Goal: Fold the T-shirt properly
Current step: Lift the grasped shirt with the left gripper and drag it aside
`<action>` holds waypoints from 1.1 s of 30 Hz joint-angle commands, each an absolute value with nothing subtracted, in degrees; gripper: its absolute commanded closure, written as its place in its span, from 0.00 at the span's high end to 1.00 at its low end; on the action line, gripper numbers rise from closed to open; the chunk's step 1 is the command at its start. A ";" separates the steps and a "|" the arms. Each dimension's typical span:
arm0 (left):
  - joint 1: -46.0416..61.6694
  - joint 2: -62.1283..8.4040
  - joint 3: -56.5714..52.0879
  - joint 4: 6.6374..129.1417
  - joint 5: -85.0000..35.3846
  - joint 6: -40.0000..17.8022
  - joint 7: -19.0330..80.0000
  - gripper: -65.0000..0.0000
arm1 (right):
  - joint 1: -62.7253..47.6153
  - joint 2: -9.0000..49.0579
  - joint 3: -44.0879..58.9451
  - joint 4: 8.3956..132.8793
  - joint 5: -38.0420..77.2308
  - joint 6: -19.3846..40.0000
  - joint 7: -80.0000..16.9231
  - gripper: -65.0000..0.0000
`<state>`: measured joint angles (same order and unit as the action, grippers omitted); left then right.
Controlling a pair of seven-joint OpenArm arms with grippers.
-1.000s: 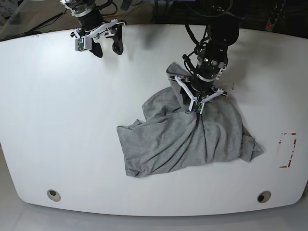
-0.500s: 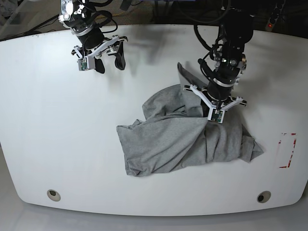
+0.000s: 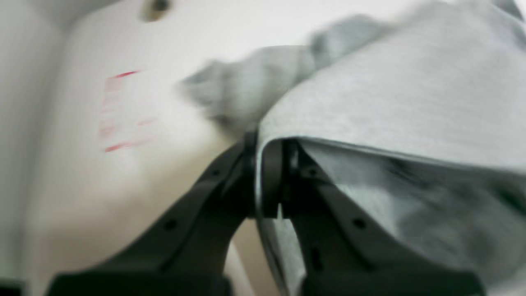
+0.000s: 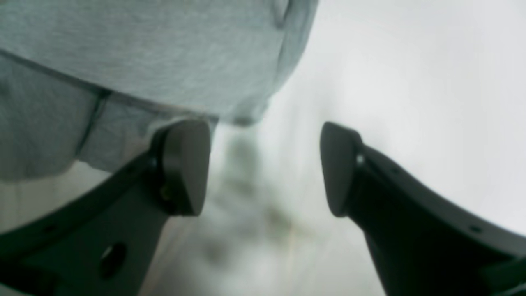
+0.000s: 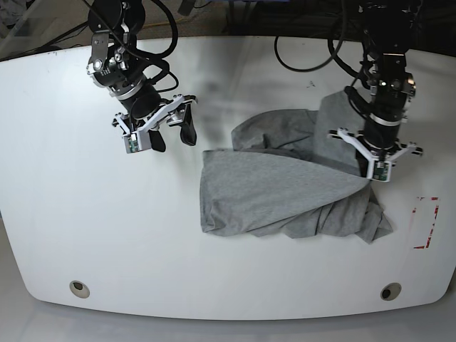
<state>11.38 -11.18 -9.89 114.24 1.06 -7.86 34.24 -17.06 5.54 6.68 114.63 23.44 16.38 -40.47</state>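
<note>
Dragging the T-shirt (image 5: 278, 192) toward the red tape mark (image 5: 426, 222), my left gripper (image 5: 375, 173) stays clamped on a fold. The cloth has stretched flatter; my right gripper (image 5: 158, 132), empty and agape, has neared its far edge.

Left pincer (image 5: 374, 171) grips a crumpled grey T-shirt (image 5: 285, 189) on the white table (image 5: 85, 214); right pincer (image 5: 167, 135) hovers apart, far left.

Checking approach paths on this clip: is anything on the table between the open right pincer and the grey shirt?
Nothing visible. Bare white table lies between the open right pincer and the crumpled light grey knit T-shirt; the left pincer is shut on its far side.
</note>
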 commanded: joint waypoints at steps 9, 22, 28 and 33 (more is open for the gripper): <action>7.60 -13.23 -26.15 115.38 1.36 -15.78 37.67 0.00 | -8.75 4.44 0.04 107.65 23.96 23.60 -41.71 0.63; 2.77 -14.29 -39.60 115.38 1.45 -24.04 46.02 0.00 | 0.40 3.91 -16.92 92.53 23.96 25.71 -41.71 0.63; 0.13 -15.25 -39.16 115.38 1.45 -24.13 46.73 0.00 | 2.68 3.91 -24.92 88.84 23.87 25.71 -41.71 0.63; -3.21 -18.15 -32.40 115.38 1.45 -24.13 46.73 0.00 | 3.03 3.74 -26.07 87.52 23.78 25.71 -41.71 0.62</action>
<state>-1.80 -16.47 -34.15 114.21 1.89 -24.47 48.53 2.09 4.01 -25.98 86.50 22.74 25.47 -43.16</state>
